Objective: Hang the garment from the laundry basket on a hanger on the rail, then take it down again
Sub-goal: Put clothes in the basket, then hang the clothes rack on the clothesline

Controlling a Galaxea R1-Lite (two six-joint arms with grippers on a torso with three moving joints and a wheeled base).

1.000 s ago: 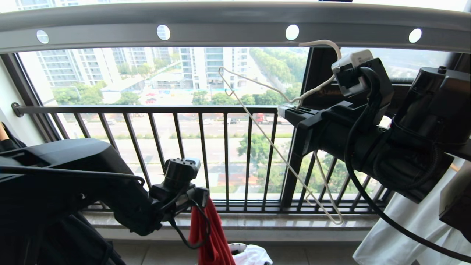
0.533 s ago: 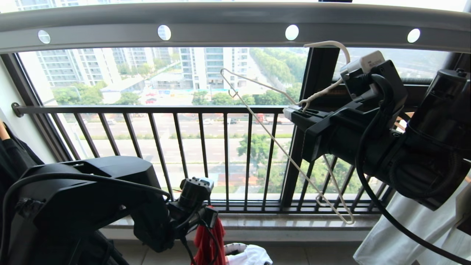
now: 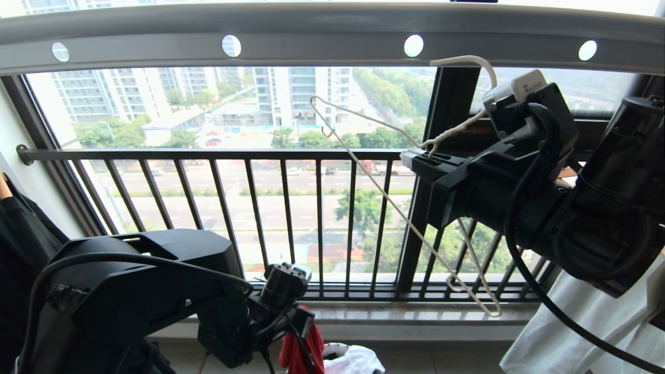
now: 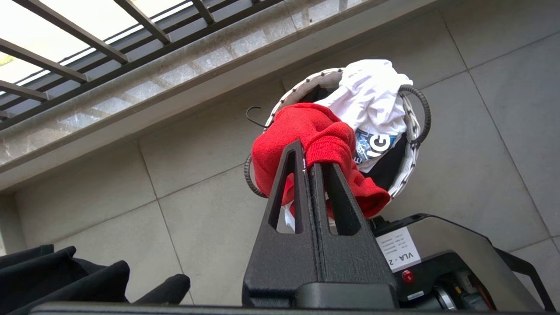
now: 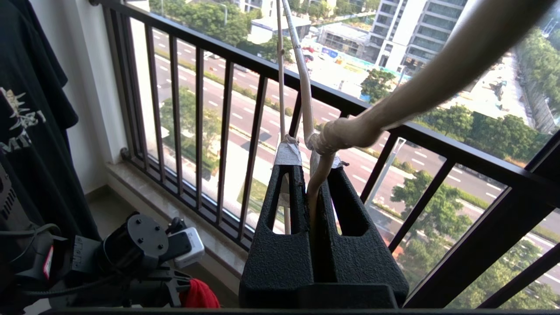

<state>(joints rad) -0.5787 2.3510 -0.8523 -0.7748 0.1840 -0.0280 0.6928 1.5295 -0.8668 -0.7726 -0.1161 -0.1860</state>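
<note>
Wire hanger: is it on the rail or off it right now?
Off. The hanger hangs tilted below the rail, its hook free in the air, its neck clamped in the shut right gripper.

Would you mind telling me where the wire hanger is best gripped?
At the twisted neck, as the right pincer grips the hanger now, coming from the room side: both thin wires meet there, leaving the hook free.

1. "VLA - 2" – black print on a white sticker [image 4: 399,250] stuck to the robot's dark base [image 4: 455,262].
2. Large letter "G" – part of a blue and white print on the white garment [image 4: 372,109] in the laundry basket [image 4: 411,153].
3. Pale lettering on the black T-shirt [image 5: 26,109], too broken to read.
</note>
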